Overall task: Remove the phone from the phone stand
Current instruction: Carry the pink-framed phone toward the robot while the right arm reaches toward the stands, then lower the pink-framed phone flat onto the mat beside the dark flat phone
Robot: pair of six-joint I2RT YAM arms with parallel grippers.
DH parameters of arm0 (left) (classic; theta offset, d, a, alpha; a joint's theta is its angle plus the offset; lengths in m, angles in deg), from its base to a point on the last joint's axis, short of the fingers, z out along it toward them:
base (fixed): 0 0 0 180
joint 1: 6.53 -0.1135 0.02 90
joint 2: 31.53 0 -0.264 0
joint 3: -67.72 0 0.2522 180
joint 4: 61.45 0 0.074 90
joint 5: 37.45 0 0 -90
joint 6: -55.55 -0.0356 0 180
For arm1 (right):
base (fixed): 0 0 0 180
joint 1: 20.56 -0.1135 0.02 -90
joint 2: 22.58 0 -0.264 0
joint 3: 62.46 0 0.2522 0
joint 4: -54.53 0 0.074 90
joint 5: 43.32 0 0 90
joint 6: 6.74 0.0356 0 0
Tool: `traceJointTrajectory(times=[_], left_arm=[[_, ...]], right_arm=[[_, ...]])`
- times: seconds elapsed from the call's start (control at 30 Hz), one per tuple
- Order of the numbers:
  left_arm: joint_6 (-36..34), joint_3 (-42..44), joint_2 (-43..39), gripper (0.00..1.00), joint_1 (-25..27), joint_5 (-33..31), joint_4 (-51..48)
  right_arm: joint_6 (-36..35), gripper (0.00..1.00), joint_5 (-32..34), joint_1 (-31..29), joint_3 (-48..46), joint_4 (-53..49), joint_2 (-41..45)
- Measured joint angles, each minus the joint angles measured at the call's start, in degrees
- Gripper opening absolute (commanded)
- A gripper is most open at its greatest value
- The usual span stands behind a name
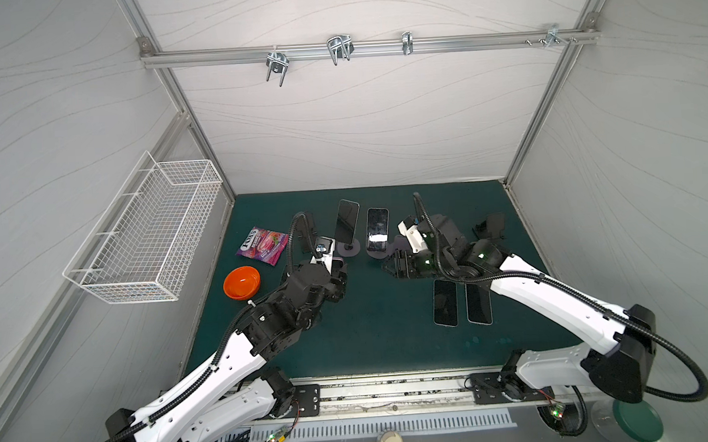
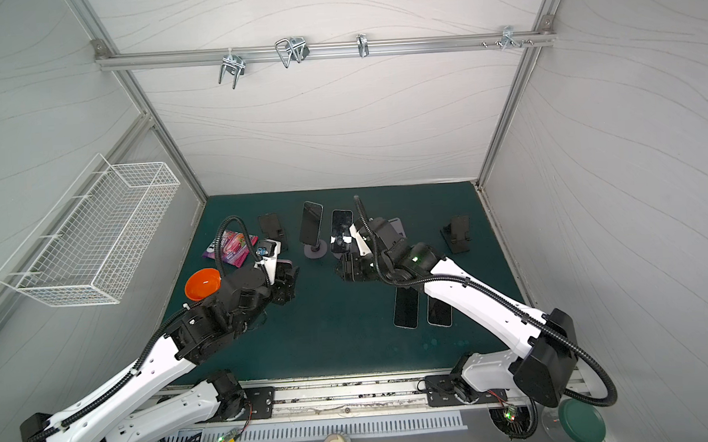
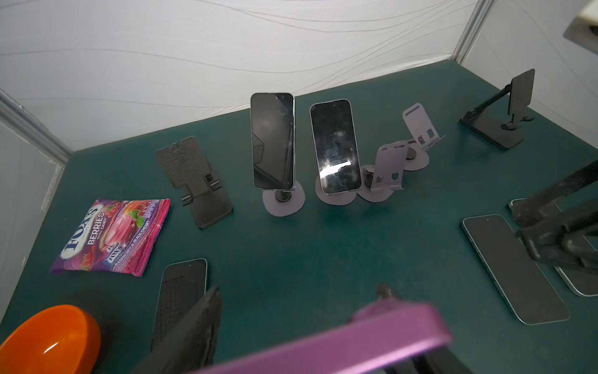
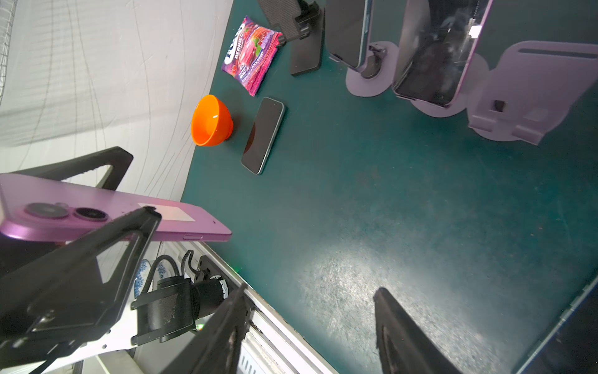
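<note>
Two dark-screened phones stand upright on lilac phone stands at the back middle: one phone (image 1: 347, 225) (image 3: 272, 139) on its round base (image 3: 283, 202), and beside it a second phone (image 1: 377, 229) (image 3: 335, 145). My left gripper (image 3: 297, 311) is shut on a purple phone (image 3: 339, 346) (image 4: 113, 217), held above the mat in front of the stands, its black fingers (image 4: 142, 220) clamping it flat. My right gripper (image 4: 310, 291) (image 1: 392, 265) hovers low over bare mat in front of the lilac stands, open with nothing between its fingers.
Two lilac stands (image 3: 388, 168) (image 3: 420, 129) and two black stands (image 3: 194, 181) (image 3: 504, 110) carry no phone. Phones lie flat on the mat (image 1: 445, 302) (image 1: 478, 305) (image 4: 262, 136). An orange bowl (image 1: 241, 282) and a candy bag (image 1: 263, 245) sit at the left. A wire basket (image 1: 149, 232) hangs on the left wall.
</note>
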Motion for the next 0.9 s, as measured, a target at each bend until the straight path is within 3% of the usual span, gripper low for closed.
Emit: traceJointTrajectory(times=[0.4,0.9], left_arm=[[2.1,0.0,-5.0,0.67,0.0,0.5,-12.0],[5.1,0.0,-6.6,0.67,-1.3,3.3,-17.0]], right_arm=[[-0.9,0.61,0.3,-3.8,3.3,1.9,-5.5],[-1.3,0.59,-0.7,-5.8,7.8,2.2,-9.5]])
